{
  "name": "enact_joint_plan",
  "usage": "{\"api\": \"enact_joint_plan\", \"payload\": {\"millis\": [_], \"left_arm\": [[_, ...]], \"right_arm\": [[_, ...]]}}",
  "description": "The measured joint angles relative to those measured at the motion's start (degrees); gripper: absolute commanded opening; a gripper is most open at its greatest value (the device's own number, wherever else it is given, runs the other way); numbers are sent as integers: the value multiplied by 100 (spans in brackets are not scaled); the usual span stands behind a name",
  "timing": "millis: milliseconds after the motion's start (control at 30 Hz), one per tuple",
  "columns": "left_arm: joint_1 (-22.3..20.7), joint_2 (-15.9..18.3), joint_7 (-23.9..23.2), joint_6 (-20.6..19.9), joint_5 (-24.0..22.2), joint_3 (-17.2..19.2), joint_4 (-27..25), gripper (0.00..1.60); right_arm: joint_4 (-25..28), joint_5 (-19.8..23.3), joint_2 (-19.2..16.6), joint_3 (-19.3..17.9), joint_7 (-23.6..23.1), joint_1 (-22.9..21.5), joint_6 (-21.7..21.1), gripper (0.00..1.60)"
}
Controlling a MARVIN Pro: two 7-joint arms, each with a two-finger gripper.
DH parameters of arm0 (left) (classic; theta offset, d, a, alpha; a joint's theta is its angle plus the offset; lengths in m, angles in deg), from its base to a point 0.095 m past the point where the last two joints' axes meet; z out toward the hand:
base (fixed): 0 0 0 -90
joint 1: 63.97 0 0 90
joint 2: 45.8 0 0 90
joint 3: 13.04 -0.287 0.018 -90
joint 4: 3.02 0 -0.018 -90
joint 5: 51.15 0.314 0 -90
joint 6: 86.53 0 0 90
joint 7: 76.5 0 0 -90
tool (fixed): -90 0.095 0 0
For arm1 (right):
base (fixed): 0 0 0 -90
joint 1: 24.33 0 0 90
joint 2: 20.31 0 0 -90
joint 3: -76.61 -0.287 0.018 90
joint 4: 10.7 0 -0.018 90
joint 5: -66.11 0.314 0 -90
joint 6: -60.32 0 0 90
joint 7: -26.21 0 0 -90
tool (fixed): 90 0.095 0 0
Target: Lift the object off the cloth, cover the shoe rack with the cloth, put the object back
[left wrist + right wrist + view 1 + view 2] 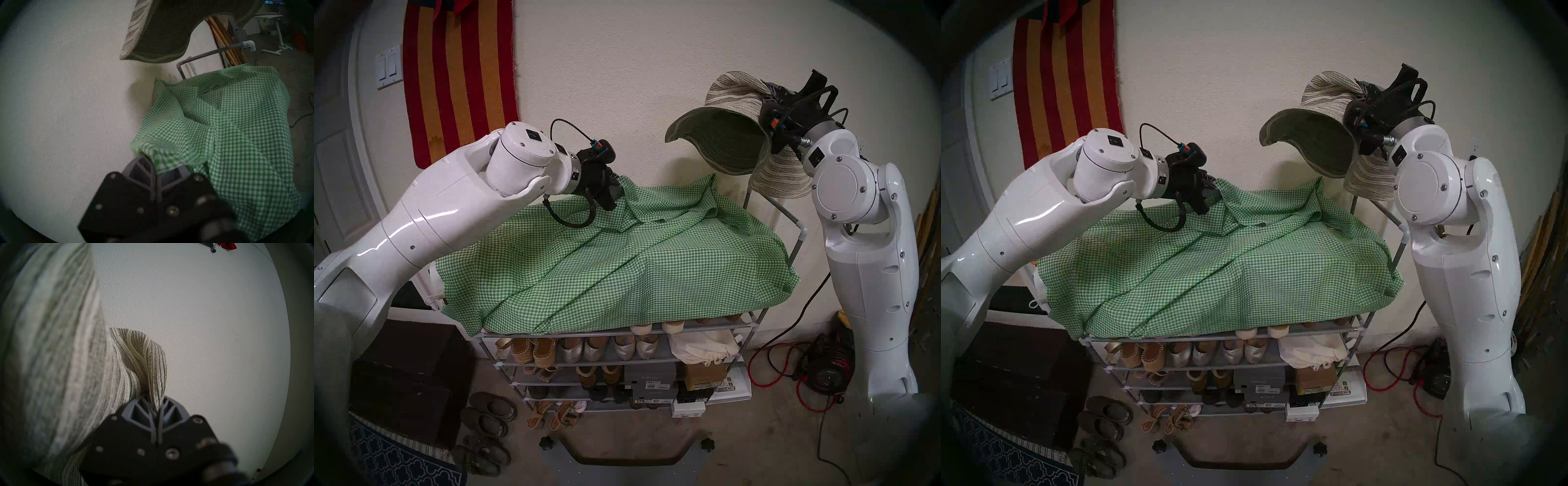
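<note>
Head view showed my left tool [614, 181] pinching the cloth [619, 258] over the shoe rack [619, 361], right tool [767, 101] clamping the hat [721, 142]; next I judged spreading downward.

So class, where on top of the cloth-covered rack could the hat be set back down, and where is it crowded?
Free: the broad smooth middle and front of the cloth, between the right side rail and the left arm. Crowded: the back left, where the left end effector pinches a raised fold; bunched folds along the back.
</note>
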Motion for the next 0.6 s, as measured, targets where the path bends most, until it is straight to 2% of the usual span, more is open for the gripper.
{"api": "enact_joint_plan", "payload": {"millis": [267,400,600], "left_arm": [[294,306,-368,-161,-156,-323,-676,0],[594,527,-593,-390,-270,-713,-1091,0],[761,910,-598,-517,-379,-776,-1728,0]], "right_arm": [[-1,-6,13,-5,-2,1,11,0],[-2,-11,21,-9,-3,1,18,0],[-2,-18,30,-13,-5,2,26,0]]}}
